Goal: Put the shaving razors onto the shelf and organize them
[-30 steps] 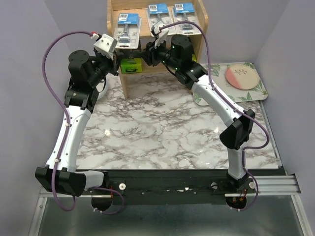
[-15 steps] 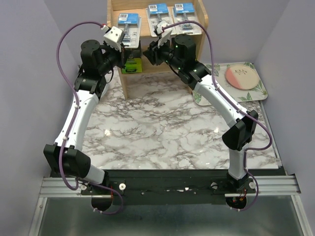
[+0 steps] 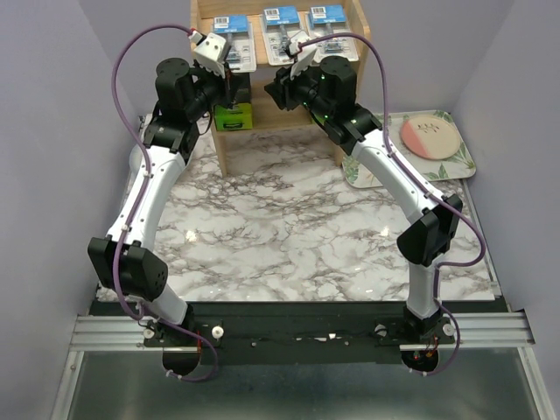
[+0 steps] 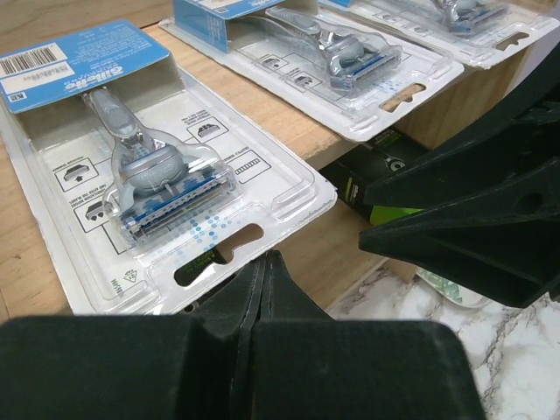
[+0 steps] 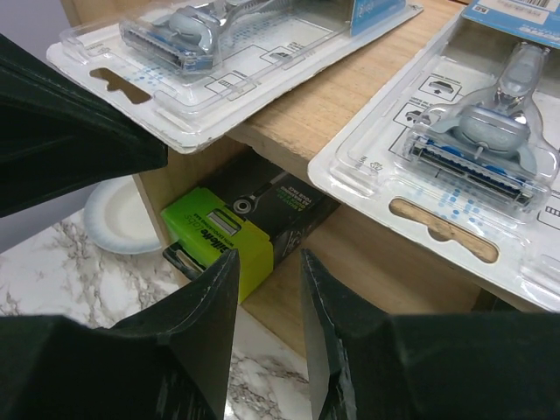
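Left fingers (image 4: 289, 302) still high, blister pack (image 4: 157, 175) just ahead

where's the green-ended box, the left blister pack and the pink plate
green-ended box (image 5: 210, 241), right wrist view, lime end face
left blister pack (image 4: 166, 185), left wrist view, over the razor head
pink plate (image 3: 429, 137), top view, upper right

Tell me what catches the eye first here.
Three clear razor packs with blue cards lie side by side on the top tier of the wooden shelf at the far edge of the table. The left gripper, shut, and the right gripper, open, reach toward it. A green-ended black box sits on the tier below.
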Tool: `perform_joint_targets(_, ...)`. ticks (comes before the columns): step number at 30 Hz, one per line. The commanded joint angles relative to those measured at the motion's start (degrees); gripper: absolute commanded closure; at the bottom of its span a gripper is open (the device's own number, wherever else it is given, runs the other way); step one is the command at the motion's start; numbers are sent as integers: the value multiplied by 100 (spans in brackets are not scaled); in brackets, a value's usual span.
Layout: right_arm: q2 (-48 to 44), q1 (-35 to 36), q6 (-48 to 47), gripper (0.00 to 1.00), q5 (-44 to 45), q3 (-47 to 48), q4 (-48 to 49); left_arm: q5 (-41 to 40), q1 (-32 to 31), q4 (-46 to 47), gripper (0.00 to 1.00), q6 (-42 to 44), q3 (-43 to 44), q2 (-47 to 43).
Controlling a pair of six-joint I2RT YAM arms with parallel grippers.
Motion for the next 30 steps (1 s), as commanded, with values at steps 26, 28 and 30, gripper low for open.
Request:
perform_joint_targets(26, -1416, -86, -432, 48, -464, -1780, -536, 270, -30, -55, 51, 19, -1063, -940)
perform_joint_targets(28, -1898, -86, -651, 42, -623, -2160, -852, 473, -30, -125, 33, 116, -1435, -1361)
perform_joint_targets(30, -2233, -86, -809, 34, -607, -2714, -1081, 579, -21, -204, 2, 212, -1944, -1591)
